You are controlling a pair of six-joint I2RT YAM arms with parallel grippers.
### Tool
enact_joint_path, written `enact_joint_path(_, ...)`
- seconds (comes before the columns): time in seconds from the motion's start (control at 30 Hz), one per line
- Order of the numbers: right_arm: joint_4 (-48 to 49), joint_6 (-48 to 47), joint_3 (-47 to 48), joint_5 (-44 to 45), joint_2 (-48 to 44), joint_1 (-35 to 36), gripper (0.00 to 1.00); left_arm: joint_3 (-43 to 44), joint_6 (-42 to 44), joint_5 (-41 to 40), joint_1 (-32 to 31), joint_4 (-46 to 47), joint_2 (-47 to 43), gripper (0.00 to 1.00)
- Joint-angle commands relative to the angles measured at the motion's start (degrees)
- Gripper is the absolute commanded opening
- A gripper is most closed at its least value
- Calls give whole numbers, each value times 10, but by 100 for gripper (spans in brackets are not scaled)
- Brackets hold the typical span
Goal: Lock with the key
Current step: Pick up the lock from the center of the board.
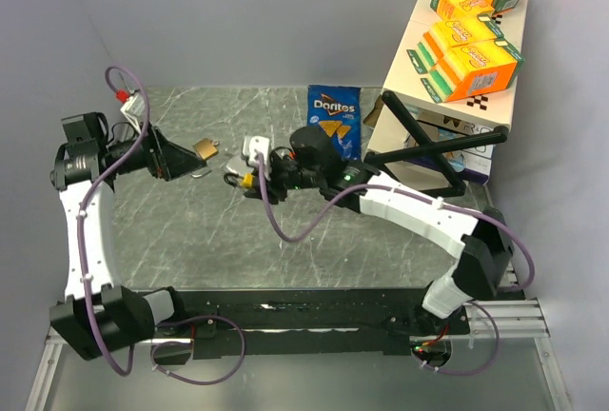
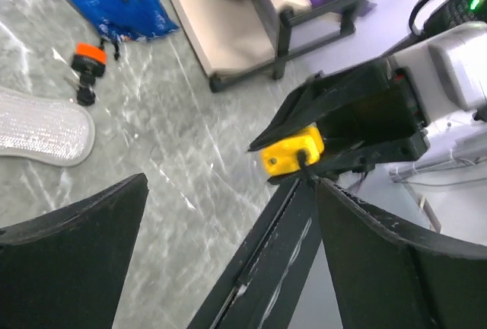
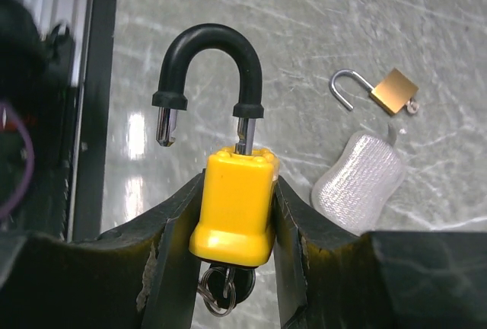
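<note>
Grips the yellow padlock (image 3: 232, 207) above the table (image 1: 190, 230) in the right gripper (image 3: 232, 192), shackle (image 3: 209, 55) open, key (image 3: 221, 292) dangling below, left gripper (image 1: 181, 159) spread wide nearby; next likely calls for pressing the shackle home.

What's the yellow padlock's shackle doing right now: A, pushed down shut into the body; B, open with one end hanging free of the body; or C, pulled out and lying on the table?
B: in the right wrist view the black shackle of the yellow padlock has one leg in the body and its other end hanging free beside it.
</note>
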Motion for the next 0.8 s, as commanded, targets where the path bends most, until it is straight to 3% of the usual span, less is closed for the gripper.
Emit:
enact_joint_path(0.0, 23, -161, -28, -40, -63, -2, 0, 61, 259, 68, -30, -231, 34, 92)
enact_joint_path(0.13, -1, -213, -36, -35, -74, -2, 0, 69, 371, 48, -98, -318, 48, 88)
enact_joint_path(0.33, -2, -239, -41, -2, -77, 0, 0, 20, 257, 20, -156, -194, 8, 86)
enact_joint_path(0.53, -1, -245, -42, 27, -77, 3, 0, -42, 132, -11, -187, -55, -34, 77)
enact_joint_path(0.77, 5, -266, -59, 15, -92, 5, 0, -57, 65, -22, -212, 20, -42, 64)
